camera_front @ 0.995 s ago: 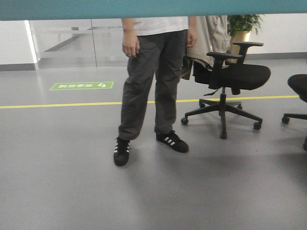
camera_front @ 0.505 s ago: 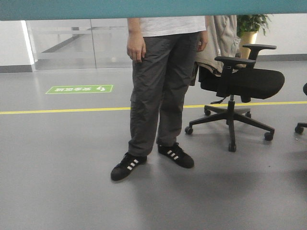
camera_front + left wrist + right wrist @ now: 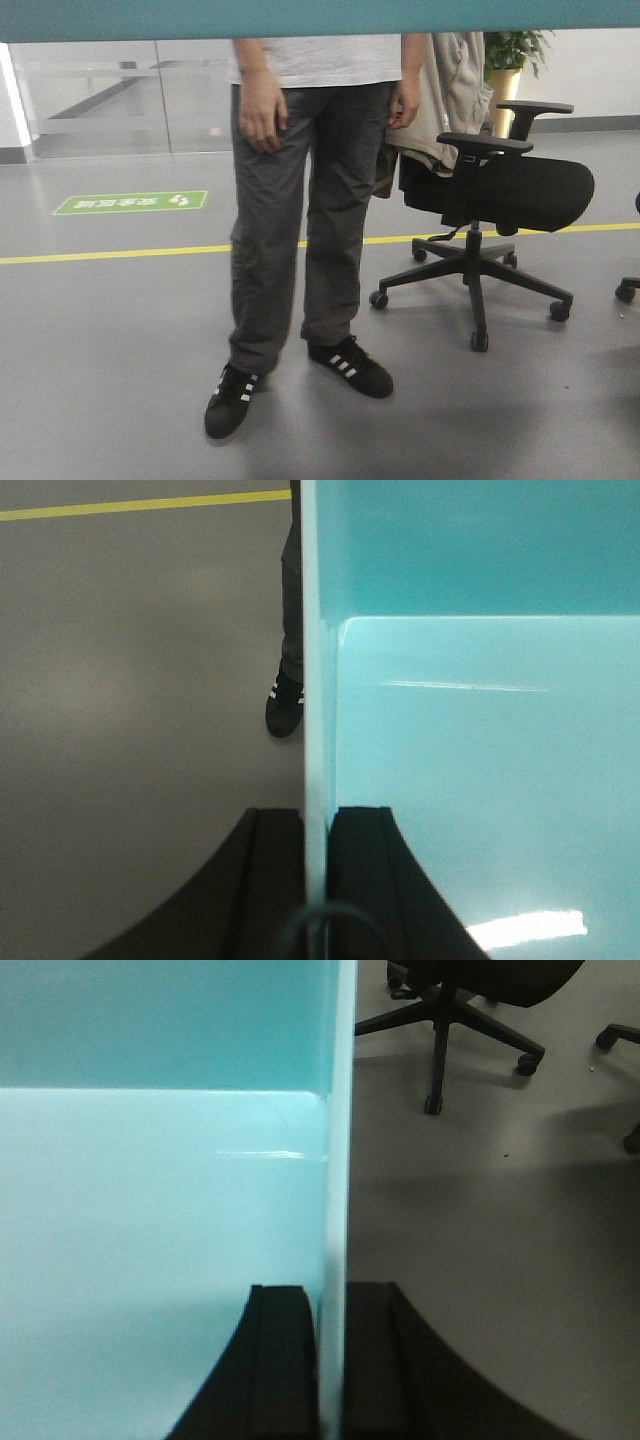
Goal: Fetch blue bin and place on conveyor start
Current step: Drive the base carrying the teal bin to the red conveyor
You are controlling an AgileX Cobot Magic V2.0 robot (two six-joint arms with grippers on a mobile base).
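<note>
Fingers (image 3: 275, 880) of left gripper (image 3: 317, 815) and right gripper (image 3: 330, 1290) closed tight on opposite side walls of blue bin (image 3: 480, 780), one wall each so it hangs level between them above floor (image 3: 110, 380); conveyor start not in view, person (image 3: 300, 200) standing ahead

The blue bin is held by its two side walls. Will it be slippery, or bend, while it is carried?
Likely slippery: the blue bin has glossy walls with highlights, and the left hand and right hand only pinch thin walls. Probably stiff, since the pinched walls look straight. It seems light, as the visible inside is bare.
</note>
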